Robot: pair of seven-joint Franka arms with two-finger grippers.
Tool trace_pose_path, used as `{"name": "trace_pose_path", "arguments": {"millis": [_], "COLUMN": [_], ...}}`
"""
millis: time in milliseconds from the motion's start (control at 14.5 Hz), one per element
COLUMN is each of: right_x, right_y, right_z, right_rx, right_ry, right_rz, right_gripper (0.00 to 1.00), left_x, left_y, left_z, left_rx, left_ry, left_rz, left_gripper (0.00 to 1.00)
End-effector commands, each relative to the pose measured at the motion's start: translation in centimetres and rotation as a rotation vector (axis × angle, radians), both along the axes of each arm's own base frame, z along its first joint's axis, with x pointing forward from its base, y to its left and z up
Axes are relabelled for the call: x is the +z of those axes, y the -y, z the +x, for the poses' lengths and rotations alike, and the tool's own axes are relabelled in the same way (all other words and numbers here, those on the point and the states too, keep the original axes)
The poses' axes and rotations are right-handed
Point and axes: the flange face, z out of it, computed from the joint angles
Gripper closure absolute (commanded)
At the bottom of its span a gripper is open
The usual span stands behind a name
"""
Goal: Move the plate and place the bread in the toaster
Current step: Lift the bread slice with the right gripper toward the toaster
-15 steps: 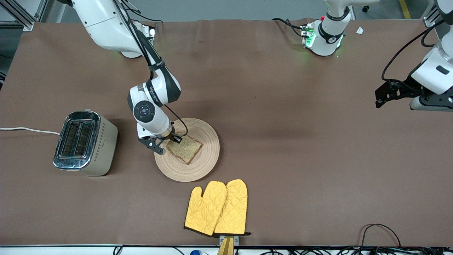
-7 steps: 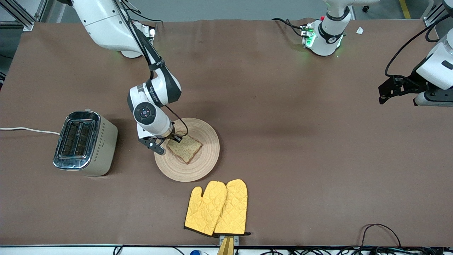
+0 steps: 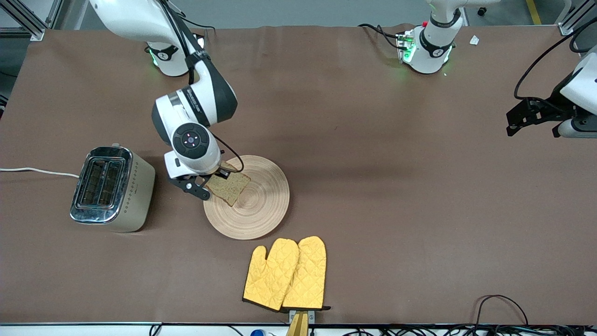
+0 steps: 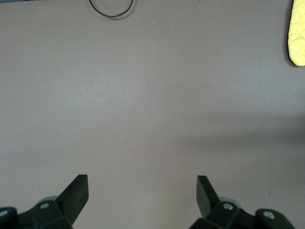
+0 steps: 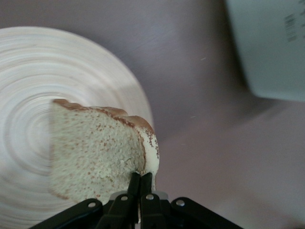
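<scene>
My right gripper (image 3: 211, 179) (image 5: 141, 176) is shut on one edge of the bread (image 3: 228, 187) (image 5: 97, 152), a brown speckled slice that hangs lifted above the plate. The round beige wooden plate (image 3: 261, 205) (image 5: 28, 71) with ring grooves lies bare on the table. The toaster (image 3: 112, 187) (image 5: 271, 47), chrome on top with two slots and cream sides, stands beside the plate toward the right arm's end. My left gripper (image 3: 534, 119) (image 4: 142, 187) waits open, high over bare table at the left arm's end, with nothing between its fingers.
A pair of yellow oven mitts (image 3: 287, 275) (image 4: 298, 33) lies nearer the front camera than the plate. The toaster's white cord (image 3: 37, 171) runs off the table's end. Black cables (image 3: 501, 308) lie along the front edge.
The right gripper has lifted the bread off the plate and carried it a little toward the toaster. The left arm has drawn back slightly toward its end of the table.
</scene>
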Motion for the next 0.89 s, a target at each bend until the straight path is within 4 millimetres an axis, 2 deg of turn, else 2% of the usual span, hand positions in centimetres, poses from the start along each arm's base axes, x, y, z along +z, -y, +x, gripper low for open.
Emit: {"name": "trace_pose_path", "arguments": {"millis": [0, 207, 344, 551, 826], "right_x": [0.9, 1.3, 2.2, 5.6, 7.1], "right_y": [-0.4, 0.3, 1.5, 3.3, 4.8], "right_z": [-1.1, -2.4, -2.7, -3.2, -3.3], "right_rx": [0.083, 0.219, 0.279, 0.380, 0.435], "right_ry": [-0.018, -0.094, -0.173, -0.274, -0.360], "right_rz": [-0.193, -0.403, -0.471, -0.532, -0.661], "right_gripper": [1.00, 1.00, 1.00, 1.00, 1.00], "left_x": [1.1, 1.0, 1.1, 1.1, 1.1], "left_y": [-0.2, 0.6, 0.8, 0.8, 0.8], "left_z": [0.3, 0.2, 0.1, 0.1, 0.1], "left_rx": [-0.005, -0.019, -0.022, -0.027, -0.025], "left_ry": [0.007, 0.004, 0.005, 0.005, 0.005], "left_rz": [0.000, 0.002, 0.002, 0.002, 0.000], "left_gripper": [0.00, 0.00, 0.00, 0.00, 0.00]}}
